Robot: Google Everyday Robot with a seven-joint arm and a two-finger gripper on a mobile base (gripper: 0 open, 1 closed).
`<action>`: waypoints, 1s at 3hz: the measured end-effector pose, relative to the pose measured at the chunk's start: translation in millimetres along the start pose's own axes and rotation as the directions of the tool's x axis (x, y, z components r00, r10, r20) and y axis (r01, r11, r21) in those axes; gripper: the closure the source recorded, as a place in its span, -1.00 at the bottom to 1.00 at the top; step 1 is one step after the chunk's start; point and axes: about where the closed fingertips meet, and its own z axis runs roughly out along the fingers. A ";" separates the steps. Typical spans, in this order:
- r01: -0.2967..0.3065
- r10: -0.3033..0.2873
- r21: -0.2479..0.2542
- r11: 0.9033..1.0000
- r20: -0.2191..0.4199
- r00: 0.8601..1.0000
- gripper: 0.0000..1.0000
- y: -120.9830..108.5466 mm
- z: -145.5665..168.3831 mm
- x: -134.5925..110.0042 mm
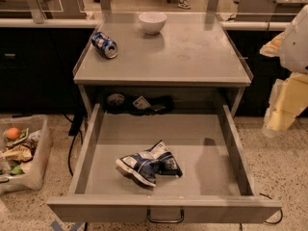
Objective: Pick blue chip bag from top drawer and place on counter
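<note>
Gripper (283,110) hangs at the frame's right edge, wide open. Blue chip bag (149,163) lies crumpled at lower middle, on the open top drawer (89,148) floor. I judge the foil may slip, or snag the desk (192,57) edge overhead.

The table (192,57) is showing matt, scuffed grey metal, and the top drawer (202,143) likewise. The blue chip bag (149,165) is glinting as crinkled foil. Beyond the table's right edge, the gripper (282,110) is showing pale, matt plastic-looking casing.
</note>
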 end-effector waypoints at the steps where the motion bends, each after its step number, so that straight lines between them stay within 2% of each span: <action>1: 0.000 0.000 0.000 1.000 0.000 1.000 -1.00 0.0 0.0 0.0; 2: -0.012 0.012 -0.004 1.000 0.000 1.000 -1.00 1.3 10.4 -1.3; 3: -0.023 0.023 -0.038 0.999 0.010 1.000 -1.00 11.0 57.4 -3.3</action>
